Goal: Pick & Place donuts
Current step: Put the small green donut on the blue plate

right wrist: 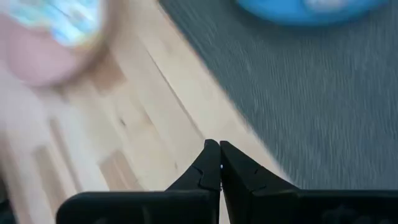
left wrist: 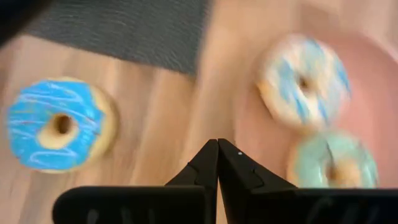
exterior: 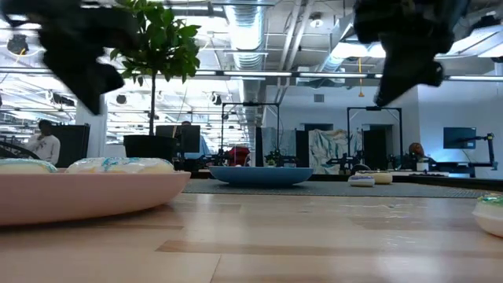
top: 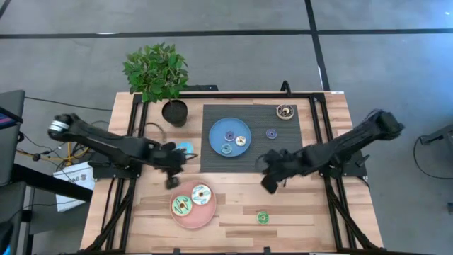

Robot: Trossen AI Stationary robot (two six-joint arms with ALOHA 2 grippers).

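- The left gripper (left wrist: 217, 163) hung over bare wood at about 9 o'clock from the table's centre, its fingers pressed together on nothing.
- The light blue donut (top: 185, 148) lay on the wood just beside it toward 1 o'clock, partly hidden by the arm in the high view and clearer in the left wrist view (left wrist: 57, 124).
- The pink plate (top: 190, 216) at 7 o'clock held a green donut (top: 181, 206) and a white donut (top: 201, 194); both were smeared in the left wrist view.
- The right gripper (right wrist: 219, 164) hovered at the dark mat's (top: 212, 163) near edge at 3 o'clock, tips together and empty.
- The blue plate (top: 219, 128) at 12 o'clock carried three minis: purple, white and light blue.
- A purple mini (top: 271, 133) and a dark brown donut (top: 284, 111) sat on the mat toward 1 o'clock.
- A green mini (top: 262, 217) lay alone on the wood at 5 o'clock.
- In the low view both arms were dark blurs cut off at the top.
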